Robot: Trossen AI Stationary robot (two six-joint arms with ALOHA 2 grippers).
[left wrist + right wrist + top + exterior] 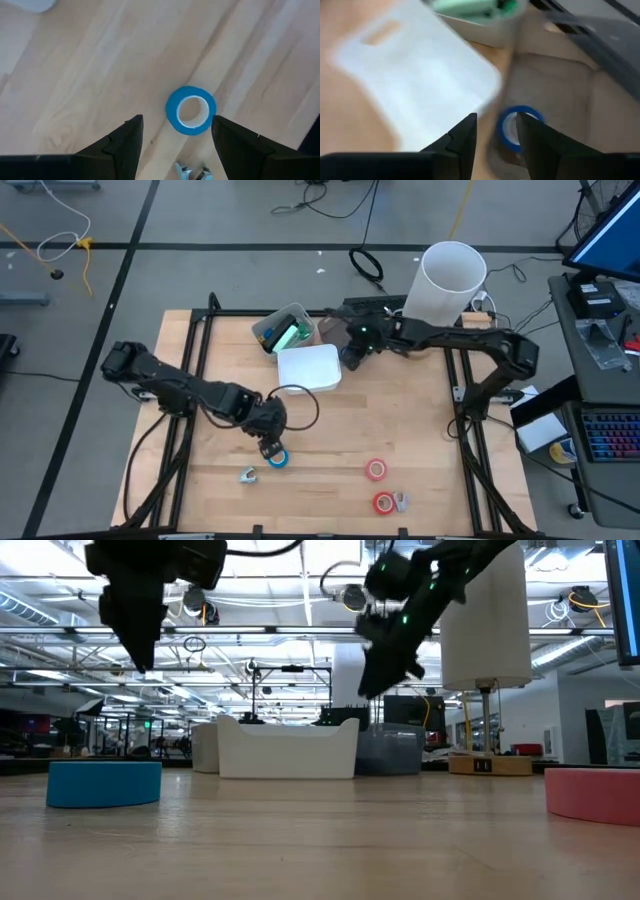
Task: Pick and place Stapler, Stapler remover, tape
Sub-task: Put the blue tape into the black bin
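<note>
Blue tape [191, 110] lies flat on the wooden tabletop [400, 420], right under the left claw [270, 446], whose two fingers stand wide apart on either side of it without touching. My guess is the claw hangs over the roll so that it can drop and close on the ring from outside; nothing is held yet. Just beside that roll sits a small metal piece [247, 475], perhaps the staple remover, close enough that a careless descent could nudge it.

Across the tabletop the right claw [352, 352] is up near the white tray [309, 366], its fingers partly apart with a second blue roll [518, 127] showing between them. The claw does not grip that roll, which lies in the grey bin. Whether it is headed toward or away from the tray and the clear bin [283, 329] behind it, which already has something green inside, I cannot tell.

Two red rolls [377, 470] wait near the front edge, well apart from both arms, the nearer one [384, 502] with another little metal object touching it. A tall white cylinder [446, 283] stands at the back right, close to the right arm's reach, and a loose cable loops across the boards by the left arm's wrist.
</note>
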